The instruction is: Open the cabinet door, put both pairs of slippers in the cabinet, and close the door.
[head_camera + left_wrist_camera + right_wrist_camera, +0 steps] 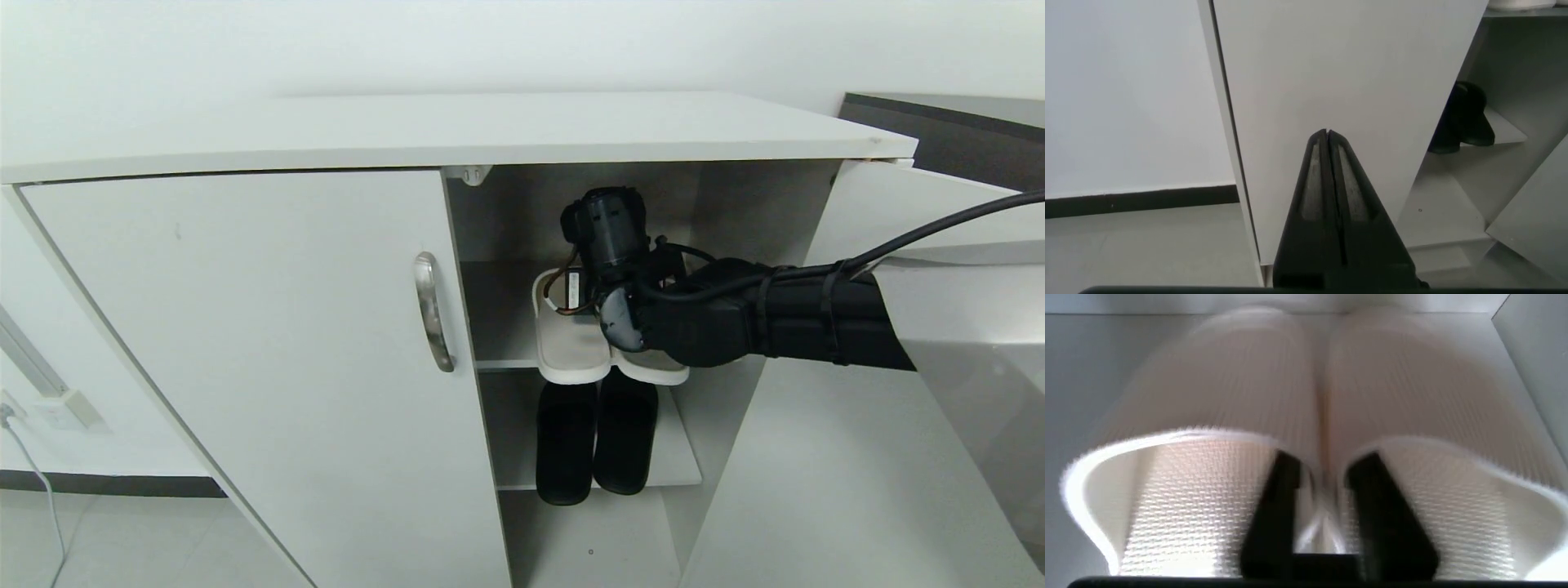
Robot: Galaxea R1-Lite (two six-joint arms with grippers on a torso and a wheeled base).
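The white cabinet (457,122) has its right door (816,457) swung open and its left door (245,327) closed. A pair of white slippers (571,351) (1249,392) lies on the upper shelf (498,318), heels overhanging the front edge. My right gripper (1327,510) is inside the cabinet, one finger in each slipper, partly open around their inner edges. A black pair (592,441) (1466,118) rests on the lower shelf (678,457). My left gripper (1326,135) is shut and holds nothing, low in front of the closed left door.
A metal handle (433,310) sits on the closed left door's inner edge. A wall socket with a cable (57,412) is at the lower left. Dark furniture (955,131) stands behind the cabinet on the right. The open door bounds the right arm's side.
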